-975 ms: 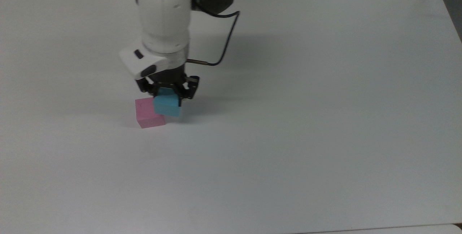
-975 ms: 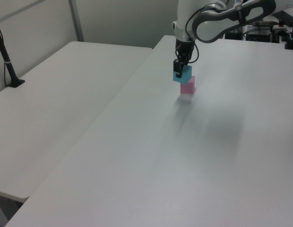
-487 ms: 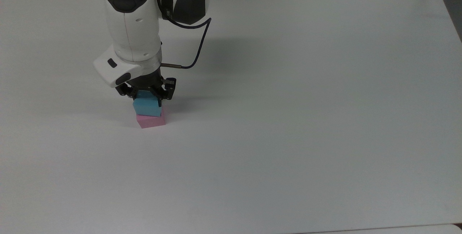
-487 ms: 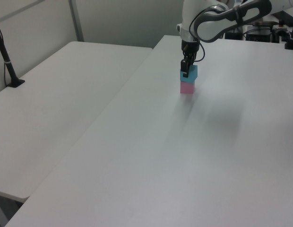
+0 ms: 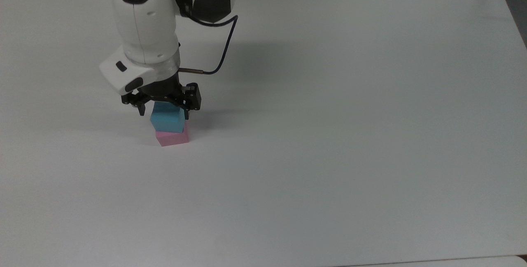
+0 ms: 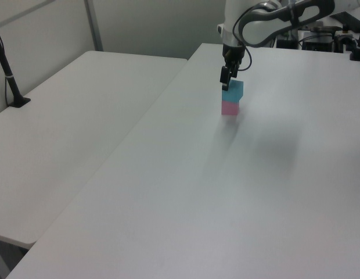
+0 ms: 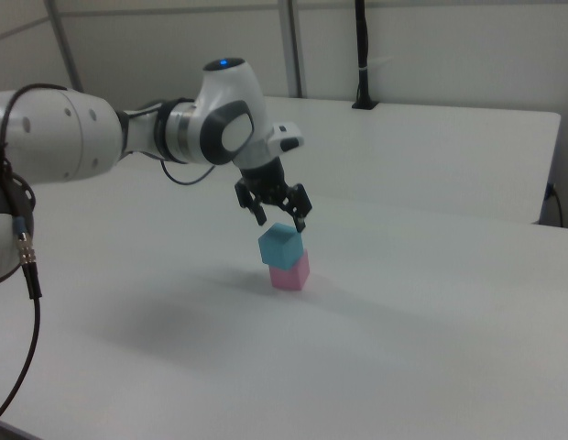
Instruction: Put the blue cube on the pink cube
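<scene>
On the white table (image 5: 350, 135), bare room lies open from 12 round to 9 o'clock of the stack — blue cube (image 5: 166, 121) on pink cube (image 5: 173, 138). The spread gripper (image 5: 164, 112) blocks it from above — fingers astride, apart from the cube.

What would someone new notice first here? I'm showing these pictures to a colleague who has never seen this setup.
The eye lands on the two-cube stack: the blue cube sits on the pink cube, slightly askew, on the otherwise bare white table. Just above it hangs the open gripper, its fingers spread clear of the blue cube. In the right view, the white arm reaches in from the right view's left.
</scene>
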Controlling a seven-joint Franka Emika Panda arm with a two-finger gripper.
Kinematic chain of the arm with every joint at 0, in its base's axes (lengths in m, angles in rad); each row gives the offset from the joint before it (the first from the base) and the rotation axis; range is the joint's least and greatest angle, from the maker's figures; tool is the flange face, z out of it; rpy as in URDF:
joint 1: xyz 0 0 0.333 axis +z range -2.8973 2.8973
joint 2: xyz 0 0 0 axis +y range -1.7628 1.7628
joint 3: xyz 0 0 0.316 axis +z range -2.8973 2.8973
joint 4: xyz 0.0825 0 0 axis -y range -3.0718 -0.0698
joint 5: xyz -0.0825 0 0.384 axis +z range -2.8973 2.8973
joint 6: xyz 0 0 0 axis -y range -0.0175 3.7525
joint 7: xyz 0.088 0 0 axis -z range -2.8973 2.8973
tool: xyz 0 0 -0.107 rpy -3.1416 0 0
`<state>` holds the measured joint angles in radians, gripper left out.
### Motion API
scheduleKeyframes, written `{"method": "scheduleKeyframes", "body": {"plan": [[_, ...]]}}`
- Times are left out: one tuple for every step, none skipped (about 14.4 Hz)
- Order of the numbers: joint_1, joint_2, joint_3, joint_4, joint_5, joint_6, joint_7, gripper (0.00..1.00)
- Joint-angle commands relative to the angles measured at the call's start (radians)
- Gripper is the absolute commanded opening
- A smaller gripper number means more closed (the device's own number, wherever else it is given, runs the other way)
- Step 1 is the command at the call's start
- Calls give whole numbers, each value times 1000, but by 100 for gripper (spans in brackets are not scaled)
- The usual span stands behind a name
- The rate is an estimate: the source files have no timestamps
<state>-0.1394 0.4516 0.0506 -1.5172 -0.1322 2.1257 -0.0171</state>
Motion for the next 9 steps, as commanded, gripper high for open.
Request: {"method": "scheduleKeyframes", "body": {"plan": [[78,-121,6,-21,17,-93,148,100],[96,-148,5,-21,14,-131,182,100],[113,-174,5,-24,16,-171,209,100],[122,-204,5,-29,20,-214,238,100],[129,-232,5,-31,20,-252,255,100],[133,-255,5,-37,22,-291,255,100],[136,-275,6,-37,23,-326,255,100],[136,-286,6,-37,23,-346,256,100],[136,-298,6,-38,23,-364,256,100]]}}
